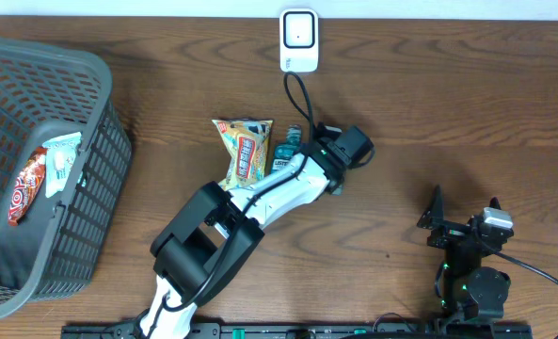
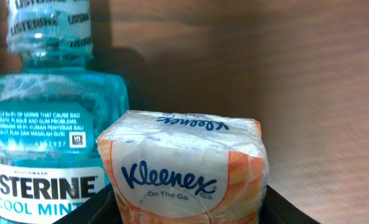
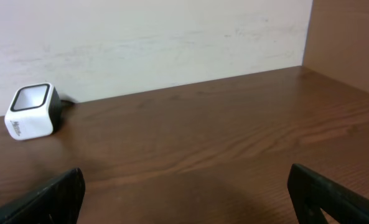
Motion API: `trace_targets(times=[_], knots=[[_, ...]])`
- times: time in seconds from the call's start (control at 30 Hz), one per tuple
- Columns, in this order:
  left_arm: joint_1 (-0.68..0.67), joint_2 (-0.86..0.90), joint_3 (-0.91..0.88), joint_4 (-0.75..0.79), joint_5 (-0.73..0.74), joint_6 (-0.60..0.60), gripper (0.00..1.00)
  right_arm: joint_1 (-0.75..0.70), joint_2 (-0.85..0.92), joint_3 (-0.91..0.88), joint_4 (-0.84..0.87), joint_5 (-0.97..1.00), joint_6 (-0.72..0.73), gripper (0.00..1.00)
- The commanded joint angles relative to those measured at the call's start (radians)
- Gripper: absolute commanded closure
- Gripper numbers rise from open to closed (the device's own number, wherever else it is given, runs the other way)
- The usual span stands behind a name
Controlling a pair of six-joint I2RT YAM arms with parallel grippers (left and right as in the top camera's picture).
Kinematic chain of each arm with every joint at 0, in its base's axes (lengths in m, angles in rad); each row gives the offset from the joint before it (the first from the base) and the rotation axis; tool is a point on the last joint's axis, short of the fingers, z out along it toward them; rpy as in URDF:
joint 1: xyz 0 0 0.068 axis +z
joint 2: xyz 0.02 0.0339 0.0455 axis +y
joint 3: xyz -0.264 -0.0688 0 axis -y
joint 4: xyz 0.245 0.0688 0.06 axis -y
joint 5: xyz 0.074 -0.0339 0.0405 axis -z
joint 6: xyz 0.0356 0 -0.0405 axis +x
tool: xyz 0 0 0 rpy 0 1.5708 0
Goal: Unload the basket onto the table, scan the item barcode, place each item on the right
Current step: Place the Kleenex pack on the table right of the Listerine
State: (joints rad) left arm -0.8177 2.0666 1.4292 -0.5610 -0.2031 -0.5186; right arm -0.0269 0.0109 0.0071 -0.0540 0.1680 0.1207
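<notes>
Kleenex pack (image 2: 184, 168), the item to scan, sits low in the middle of the left wrist view. It is between the fingers of the left hand (image 2: 187, 210), which look pressed against its two sides. Whether it is off the tabletop (image 1: 467, 85) I cannot tell. With the grip on the sides, the printed front is uncovered, which probably suits showing a barcode, though none is visible on this face. From overhead the pack is hidden under the arm at frame centre.

The scanner (image 1: 298, 40) stands at top centre. The Listerine bottle (image 2: 47, 124) is just beside the pack at left, near enough to be nudged. A snack bag (image 1: 246, 149) lies further left, and the basket (image 1: 95, 71) at far left holds other packets. The right hand (image 1: 436, 218) is at lower right, fingers wide apart, holding nothing.
</notes>
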Motion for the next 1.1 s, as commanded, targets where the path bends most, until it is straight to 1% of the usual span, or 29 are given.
trace_targets(times=[0.0,0.07,0.17,0.2,0.23,0.27,0.4,0.47,0.53,0.63,0.7,0.8,0.9,1.0,1.03,1.07], knots=[[0.04,-0.001,-0.013,-0.007,-0.051,0.013,0.43,0.008,-0.004,-0.002,-0.003,-0.003,-0.014,0.01],[0.043,-0.002,-0.013,-0.011,-0.039,0.013,0.34,0.008,-0.004,-0.002,-0.003,-0.003,-0.014,0.01],[0.036,-0.003,-0.011,-0.026,0.015,0.013,0.25,0.008,-0.004,-0.002,-0.003,-0.003,-0.014,0.01],[0.032,-0.004,-0.011,-0.029,0.032,0.014,0.18,0.008,-0.004,-0.002,-0.003,-0.003,-0.014,0.01],[0.029,-0.006,-0.01,-0.033,0.039,0.013,0.13,0.008,-0.004,-0.002,-0.003,-0.003,-0.014,0.01],[0.026,-0.01,-0.005,-0.043,0.038,0.014,0.11,0.008,-0.004,-0.002,-0.003,-0.003,-0.014,0.01],[0.026,-0.057,0.05,-0.109,0.039,0.014,0.09,0.008,-0.004,-0.002,-0.003,-0.003,-0.014,0.01],[0.027,-0.103,0.088,-0.135,0.038,0.019,0.05,0.008,-0.004,-0.002,-0.003,-0.002,-0.014,0.01],[0.027,-0.157,0.127,-0.147,0.038,0.05,0.04,0.008,-0.004,-0.002,-0.003,-0.003,-0.014,0.01],[0.029,-0.266,0.184,-0.144,0.029,0.13,0.01,0.008,-0.004,-0.002,-0.003,-0.003,-0.014,0.01],[0.037,-0.343,0.213,-0.14,-0.013,0.164,0.0,0.008,-0.004,-0.002,-0.003,-0.003,-0.014,0.01],[0.069,-0.472,0.24,-0.13,-0.162,0.167,0.02,0.008,-0.004,-0.002,-0.003,-0.002,-0.014,0.01],[0.142,-0.59,0.241,-0.119,-0.351,0.167,0.02,0.008,-0.004,-0.002,-0.003,-0.003,-0.014,0.01],[0.266,-0.675,0.241,-0.135,-0.492,0.166,0.02,0.008,-0.004,-0.002,-0.003,-0.003,-0.014,0.01],[0.324,-0.694,0.241,-0.142,-0.526,0.157,0.02,0.008,-0.004,-0.002,-0.003,-0.003,-0.014,0.01],[0.418,-0.711,0.241,-0.154,-0.555,0.12,0.02,0.008,-0.004,-0.002,-0.003,-0.003,-0.014,0.01]])
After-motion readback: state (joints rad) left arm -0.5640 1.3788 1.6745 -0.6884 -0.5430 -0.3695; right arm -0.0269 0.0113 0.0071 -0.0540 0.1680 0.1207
